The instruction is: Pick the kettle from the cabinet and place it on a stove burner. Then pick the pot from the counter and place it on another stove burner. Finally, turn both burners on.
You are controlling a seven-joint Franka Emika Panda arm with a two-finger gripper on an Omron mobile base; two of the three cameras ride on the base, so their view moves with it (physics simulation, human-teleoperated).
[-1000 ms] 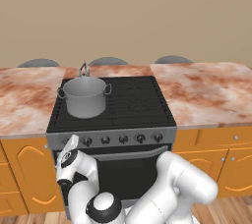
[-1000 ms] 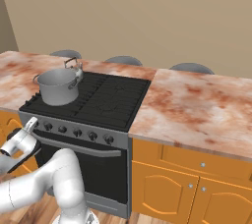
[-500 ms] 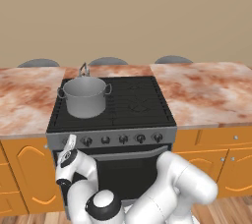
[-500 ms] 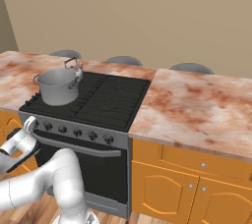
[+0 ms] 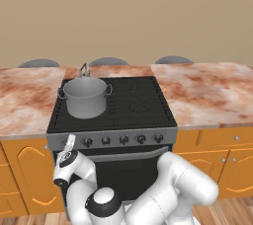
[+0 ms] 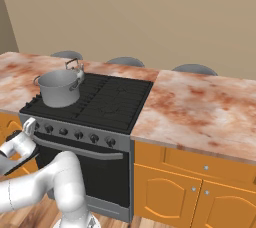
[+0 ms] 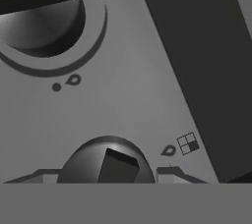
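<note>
Kitchen: black range (image 5: pixel 112 109), stone counter (image 5: pixel 207 91).

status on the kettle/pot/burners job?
Done: pot sits on the front-left burner, kettle on the burner behind it. In hand: gripper straddles a stove knob on the steel knob strip, jaws not closed. Left: turning both burners on.

Pot (image 5: pixel 85 96) sits on the front-left burner of the stove (image 5: pixel 143 101), kettle (image 5: pixel 84 71) right behind it on the rear-left burner. Counter (image 5: pixel 207 93) runs both sides of the stove. Knob strip (image 5: pixel 123 139) lies along the stove's front edge; gripper (image 5: pixel 69 143) is at its left end, a knob (image 7: pixel 107 161) between the fingertips.
</note>
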